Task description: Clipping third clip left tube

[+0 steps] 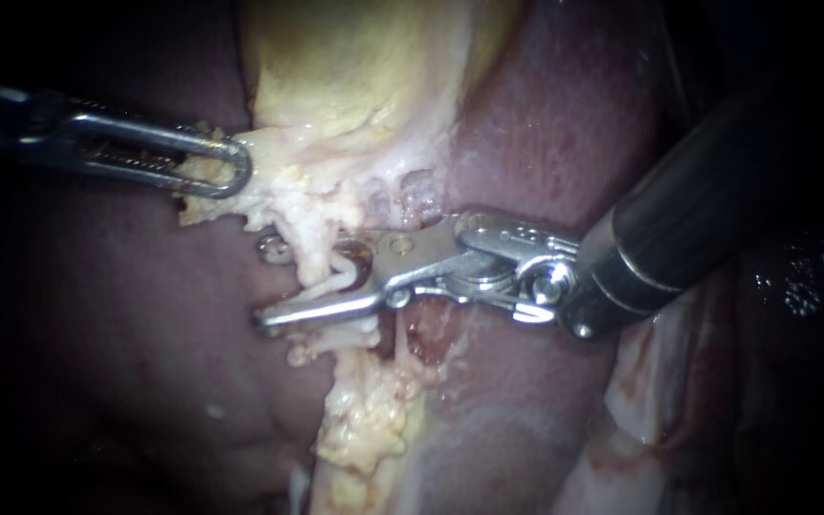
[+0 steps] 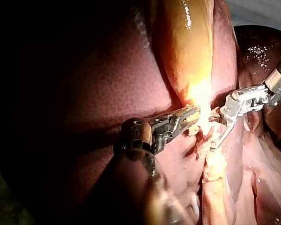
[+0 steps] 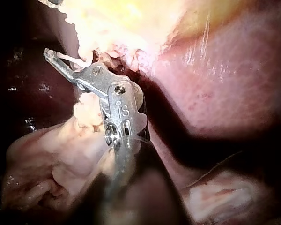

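Left instrument [image 1: 238, 172], entering from 9 o'clock, jaws clamped on pale fatty tissue [image 1: 283, 191] beneath the gallbladder [image 1: 355, 67]. Right instrument [image 1: 267, 286], from 2 o'clock, jaws apart astride the tube [image 1: 317, 262], just 9 o'clock of centre.

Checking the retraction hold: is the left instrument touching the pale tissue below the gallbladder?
Touching. The endoscope view shows the left instrument clamped on the edge of the pale tissue, tissue showing through its tip and no gap between them.

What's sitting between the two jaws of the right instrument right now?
A thin pale tube with bits of fatty tissue crosses the gap between the right instrument's open jaws, clearest in the endoscope view.
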`<action>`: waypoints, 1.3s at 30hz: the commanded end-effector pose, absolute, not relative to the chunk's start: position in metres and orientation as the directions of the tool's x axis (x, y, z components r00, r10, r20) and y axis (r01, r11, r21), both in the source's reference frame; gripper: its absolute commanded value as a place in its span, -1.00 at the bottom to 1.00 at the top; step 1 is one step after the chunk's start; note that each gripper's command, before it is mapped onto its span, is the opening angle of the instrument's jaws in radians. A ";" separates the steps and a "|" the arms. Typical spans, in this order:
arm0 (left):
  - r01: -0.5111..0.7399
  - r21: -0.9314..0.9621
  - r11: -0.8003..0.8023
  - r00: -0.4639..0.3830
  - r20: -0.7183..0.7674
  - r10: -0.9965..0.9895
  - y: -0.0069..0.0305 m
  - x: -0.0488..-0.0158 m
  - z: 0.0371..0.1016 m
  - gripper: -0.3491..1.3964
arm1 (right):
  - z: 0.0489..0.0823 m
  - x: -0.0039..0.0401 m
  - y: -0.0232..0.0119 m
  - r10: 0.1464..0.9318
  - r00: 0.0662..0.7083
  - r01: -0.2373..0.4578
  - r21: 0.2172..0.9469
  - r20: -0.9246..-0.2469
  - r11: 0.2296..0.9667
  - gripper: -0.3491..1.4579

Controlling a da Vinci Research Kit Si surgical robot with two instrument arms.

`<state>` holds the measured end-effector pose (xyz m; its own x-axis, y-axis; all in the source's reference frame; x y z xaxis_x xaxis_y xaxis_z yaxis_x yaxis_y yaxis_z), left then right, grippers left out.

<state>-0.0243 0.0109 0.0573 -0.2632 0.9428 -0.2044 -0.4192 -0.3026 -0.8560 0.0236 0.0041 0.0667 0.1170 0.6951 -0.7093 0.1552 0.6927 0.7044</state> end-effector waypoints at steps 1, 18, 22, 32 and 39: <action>-0.419 -0.856 -0.303 -0.263 -0.205 0.943 0.0109 -0.0243 0.0574 -1.00 | 0.0663 0.0236 0.0041 0.695 0.118 0.158 0.705 -0.709 0.692 -0.09; -0.419 -0.856 -0.303 -0.264 -0.205 0.942 0.0110 -0.0243 0.0575 -1.00 | 0.0605 0.0218 0.0053 0.748 0.115 0.097 0.757 -0.654 0.646 -0.44; -0.419 -0.856 -0.303 -0.264 -0.205 0.943 0.0110 -0.0243 0.0575 -1.00 | 0.0611 0.0217 0.0050 0.776 0.119 0.090 0.785 -0.619 0.613 -0.64; -0.419 -0.856 -0.303 -0.264 -0.205 0.942 0.0110 -0.0243 0.0575 -1.00 | 0.0614 0.0214 0.0045 0.802 0.122 0.087 0.811 -0.585 0.578 -1.00; -0.419 -0.856 -0.303 -0.264 -0.205 0.942 0.0110 -0.0243 0.0575 -1.00 | 0.0615 0.0217 0.0043 0.804 0.129 0.099 0.814 -0.581 0.573 -1.00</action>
<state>-0.0243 0.0110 0.0575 -0.2640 0.9425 -0.2048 -0.4185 -0.3033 -0.8561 0.0217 0.0043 0.0615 0.1290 0.8041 -0.5803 0.0978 0.5720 0.8144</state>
